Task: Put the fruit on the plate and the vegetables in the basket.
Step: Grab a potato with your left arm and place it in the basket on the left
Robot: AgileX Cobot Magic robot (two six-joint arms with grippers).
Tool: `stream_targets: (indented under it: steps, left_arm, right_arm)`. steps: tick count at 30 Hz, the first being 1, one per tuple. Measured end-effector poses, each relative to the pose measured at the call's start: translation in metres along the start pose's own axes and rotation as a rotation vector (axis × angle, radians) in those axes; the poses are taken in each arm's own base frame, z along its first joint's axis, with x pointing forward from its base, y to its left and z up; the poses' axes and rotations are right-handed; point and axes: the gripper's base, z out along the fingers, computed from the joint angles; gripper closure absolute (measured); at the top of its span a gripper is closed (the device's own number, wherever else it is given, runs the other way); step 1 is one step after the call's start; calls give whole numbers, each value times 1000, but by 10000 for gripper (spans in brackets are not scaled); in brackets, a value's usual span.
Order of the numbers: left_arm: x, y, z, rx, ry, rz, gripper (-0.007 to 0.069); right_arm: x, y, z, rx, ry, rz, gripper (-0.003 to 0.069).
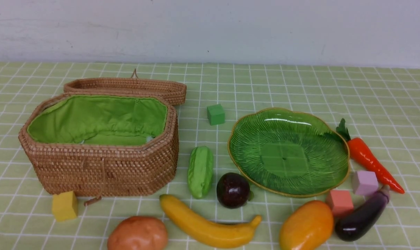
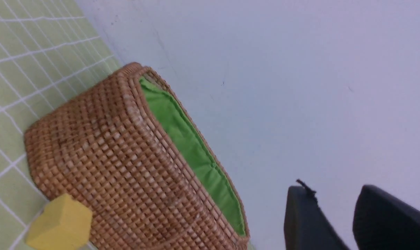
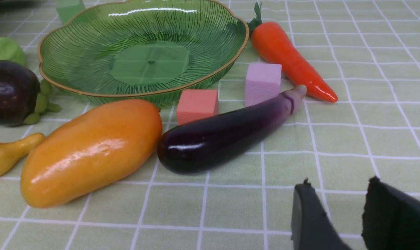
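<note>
Both Grippers Part-Open and Empty, Produce Lying Loose on the Cloth

The left gripper (image 2: 321,208) stands with its fingers apart, a modest gap between them and nothing in it; its wrist camera looks across at the wicker basket (image 1: 102,170), which appears steeply tilted in that view, with the yellow cube (image 1: 64,206) close by. The right gripper (image 3: 338,205) is likewise moderately parted and empty, its camera looking down over the checked cloth (image 1: 265,86) toward the eggplant (image 1: 362,217) and mango (image 1: 307,225).

Neither arm shows in the front view, and the wrist views catch only dark fingers cut off by the frame, so the arms' bend cannot be told. The front view's near edge crops the potato (image 1: 138,233) and the mango. The basket's near wall hides part of its green-lined floor.

The banana (image 1: 210,227) and round dark purple fruit (image 1: 233,190) lie between basket and green plate (image 1: 284,158), off both, as does the ridged gourd (image 1: 200,172). The carrot (image 1: 375,165) lies beside the plate on the robot's right, its leaves partly behind the rim.
</note>
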Motion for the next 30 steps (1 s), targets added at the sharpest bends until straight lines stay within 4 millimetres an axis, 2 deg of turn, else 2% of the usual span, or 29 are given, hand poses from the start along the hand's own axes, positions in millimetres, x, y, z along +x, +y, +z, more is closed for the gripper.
stream_targets:
  steps: [5,8,9,11,13,14,16,19,21,22,23,26,30]
  left_arm:
    - [-9,-46,10,-46,254,210,557]
    - [-11,-66,26,-150,511,372,623]
    - [-12,-73,35,-203,651,452,637]
    - [-13,-78,41,-237,758,514,637]
    - [-12,-82,61,-298,946,588,637]
    - [-12,-82,63,-298,957,596,637]
    - [-3,-92,85,-240,1079,675,637]
    - [8,-95,97,-177,1174,774,637]
    - [34,-101,114,-91,1344,937,637]
    - [36,-101,115,-87,1355,949,637]
    - [53,-102,124,-60,1451,1040,637]
    - [83,-100,138,-46,1578,1210,637]
    - [100,-99,151,-13,1633,1301,596]
  right_arm:
    - [0,0,0,0,0,0,419]
    - [0,0,0,0,0,0,419]
    - [0,0,0,0,0,0,419]
    - [0,0,0,0,0,0,419]
    - [0,0,0,0,0,0,419]
    - [0,0,0,0,0,0,419]
    - [0,0,0,0,0,0,419]
    - [0,0,0,0,0,0,419]
    - [0,0,0,0,0,0,419]
    - [0,0,0,0,0,0,419]
    - [0,0,0,0,0,0,419]
    - [0,0,0,0,0,0,419]
    - [0,0,0,0,0,0,419]
